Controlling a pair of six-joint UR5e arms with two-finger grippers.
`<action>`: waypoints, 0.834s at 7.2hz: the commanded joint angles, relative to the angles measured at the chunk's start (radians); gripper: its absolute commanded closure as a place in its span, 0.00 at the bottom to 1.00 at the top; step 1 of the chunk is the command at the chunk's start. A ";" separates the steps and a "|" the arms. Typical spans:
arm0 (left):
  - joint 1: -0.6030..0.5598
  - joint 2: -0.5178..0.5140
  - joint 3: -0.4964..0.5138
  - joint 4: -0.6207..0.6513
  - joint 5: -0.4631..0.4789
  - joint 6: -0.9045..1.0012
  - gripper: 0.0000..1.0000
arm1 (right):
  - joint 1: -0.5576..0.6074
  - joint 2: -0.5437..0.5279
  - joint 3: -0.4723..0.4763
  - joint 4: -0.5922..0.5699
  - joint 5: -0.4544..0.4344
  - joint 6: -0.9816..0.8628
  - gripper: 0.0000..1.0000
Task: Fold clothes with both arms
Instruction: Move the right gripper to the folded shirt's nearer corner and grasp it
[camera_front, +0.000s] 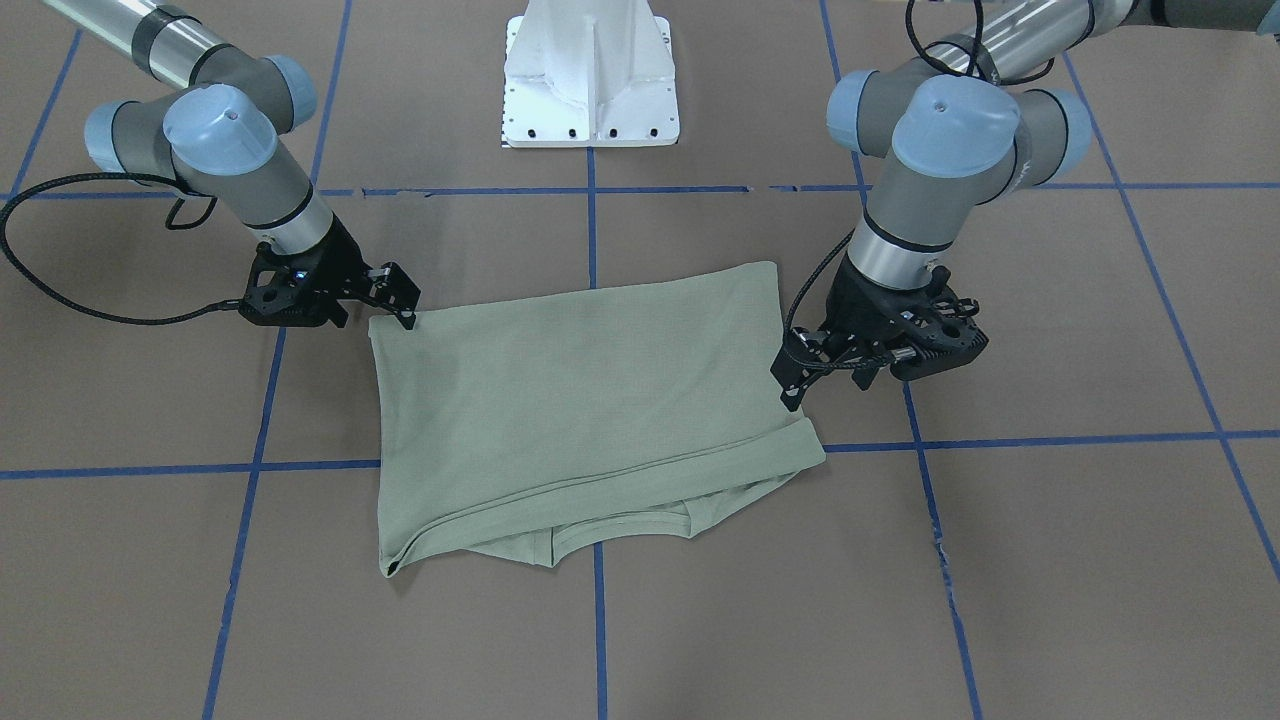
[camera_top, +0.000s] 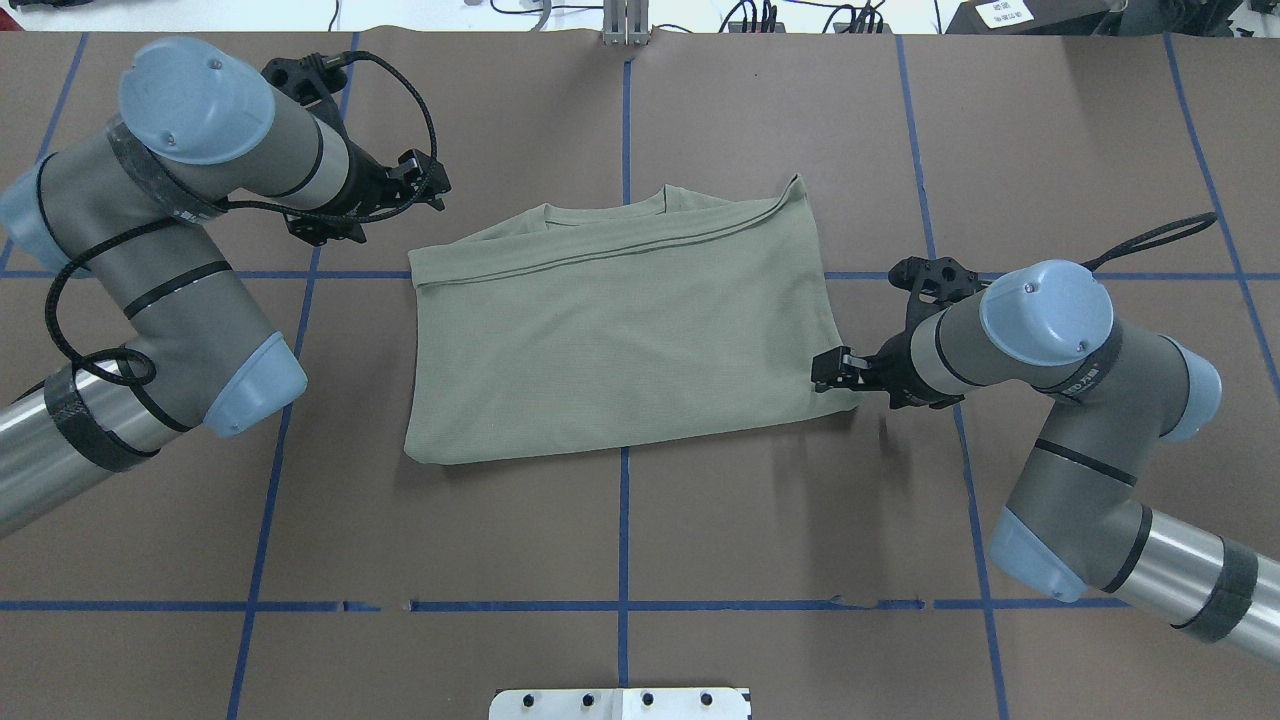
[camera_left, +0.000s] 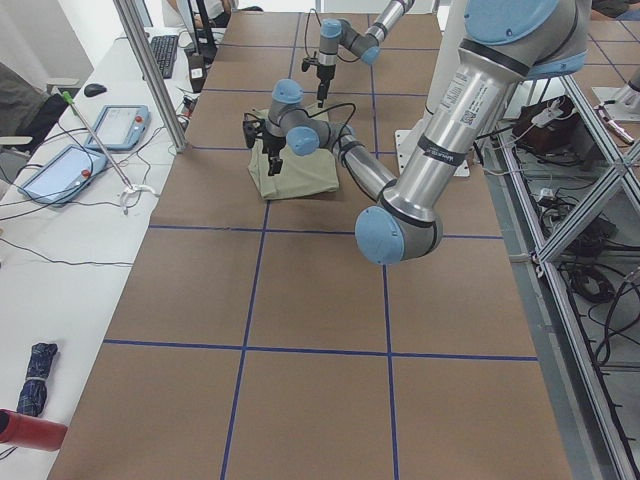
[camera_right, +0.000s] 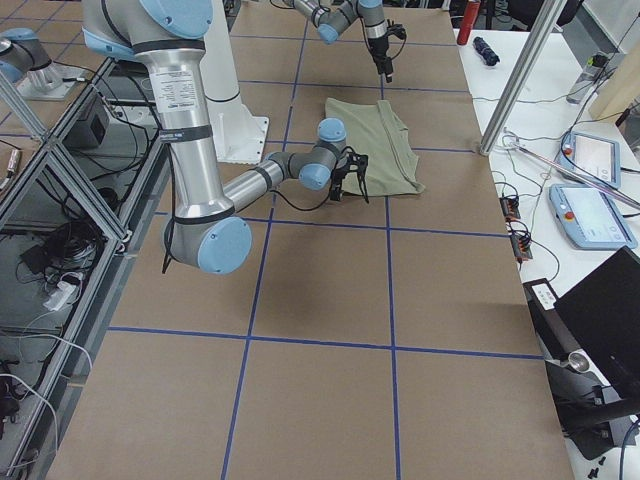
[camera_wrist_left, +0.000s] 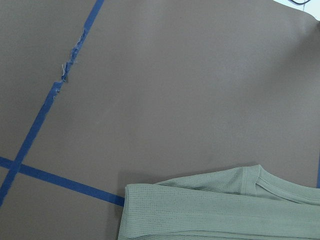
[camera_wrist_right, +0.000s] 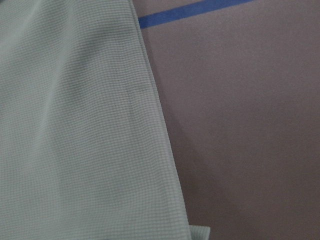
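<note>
The sage-green shirt lies folded into a flat rectangle at the table's middle, its neckline at the far edge; it also shows in the front view. My left gripper hangs open and empty just beyond the shirt's far left corner, not touching it, and it also shows in the front view. My right gripper is open at the shirt's near right corner, low over the edge, and it also shows in the front view. No cloth is between its jaws. The wrist views show only shirt edges and table.
The brown table is marked with a grid of blue tape lines. The white base pedestal stands at the robot's side of the table. Side desks with tablets and cables border the far edge.
</note>
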 joint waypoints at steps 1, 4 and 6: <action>0.000 0.001 0.002 -0.002 0.001 0.001 0.01 | -0.008 0.009 -0.007 0.002 -0.002 0.002 0.37; 0.000 0.003 0.011 -0.006 0.002 0.002 0.01 | -0.007 0.015 -0.004 0.008 0.012 -0.003 1.00; 0.000 0.003 0.011 -0.006 0.002 0.001 0.01 | -0.004 0.014 0.004 0.003 0.018 -0.003 1.00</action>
